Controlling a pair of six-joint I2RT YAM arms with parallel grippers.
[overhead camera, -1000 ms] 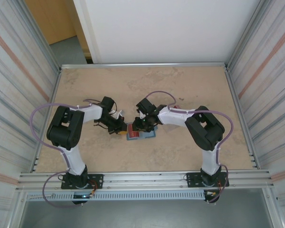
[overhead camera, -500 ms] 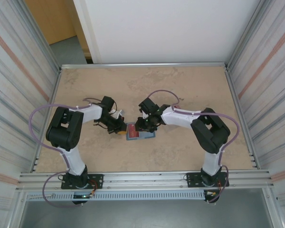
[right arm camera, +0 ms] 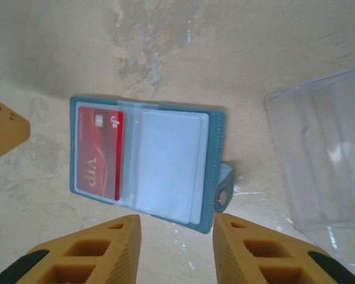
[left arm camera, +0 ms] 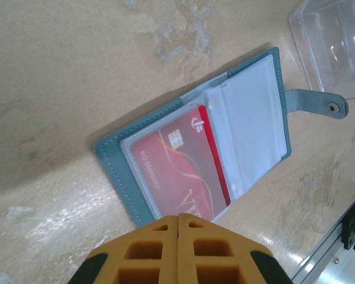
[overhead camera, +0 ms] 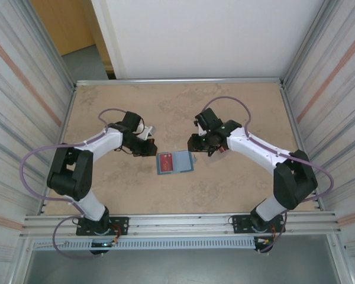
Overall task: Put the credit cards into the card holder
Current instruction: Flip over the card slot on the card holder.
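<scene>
the credit card [right arm camera: 99, 152] sits inside the clear sleeve on one page of the card holder [right arm camera: 216, 130]. the holder lies open and flat near the middle of the bench, between the two grippers. a narrow strip of the card on the spine side shows brighter red and appears to lie outside the sleeve mouth. the facing sleeve holds nothing. the snap tab points toward the clear plastic case [right arm camera: 319, 160], which rests just beside the holder on the side toward the bench's right edge. the visible part of the case looks empty.

the left gripper [left arm camera: 178, 236] hangs just beside the holder on its card side, jaws pressed together, carrying nothing. the right gripper [right arm camera: 176, 231] hangs just beside it on the tab side, jaws parted, nothing between them.

step in hand, by judgement: seating check after insertion. if the strip is indeed uncovered, pin the holder's outer edge with the closed left fingertips. then nudge the card's spine-side edge deeper with one right fingertip. push along the sleeve, not downward, so the thin plastic does not buckle. keep off the tab, since catching it would likely swing the holder. lift both grippers straight up before any sideways travel.
</scene>
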